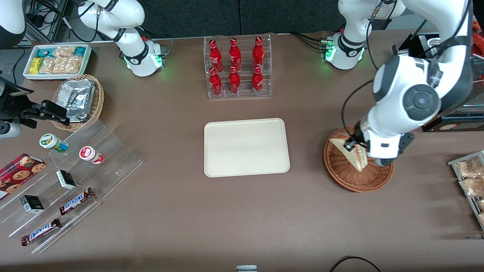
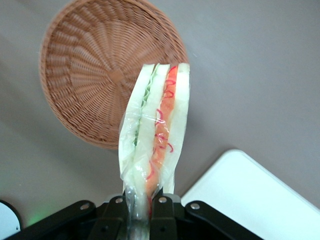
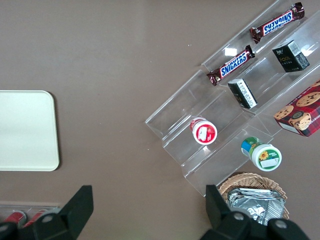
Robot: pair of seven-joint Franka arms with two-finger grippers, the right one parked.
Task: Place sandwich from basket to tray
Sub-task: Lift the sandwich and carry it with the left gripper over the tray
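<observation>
My left gripper (image 2: 141, 210) is shut on the sandwich (image 2: 156, 130), a clear-wrapped wedge of white bread with green and red-orange filling, pinched at its narrow end. In the front view the sandwich (image 1: 349, 152) hangs from the gripper (image 1: 359, 149) above the reddish-brown wicker basket (image 1: 342, 170), lifted off its weave. The basket (image 2: 95, 75) holds nothing else that I can see. The cream tray (image 1: 246, 147) lies flat on the table beside the basket, toward the parked arm's end, with nothing on it. A corner of the tray (image 2: 260, 195) shows in the left wrist view.
A clear rack of red bottles (image 1: 237, 67) stands farther from the front camera than the tray. Snack packets (image 1: 470, 177) lie at the working arm's end. A foil-packet basket (image 1: 79, 100), a white snack box (image 1: 56, 60) and a clear stepped stand (image 1: 72, 181) sit toward the parked arm's end.
</observation>
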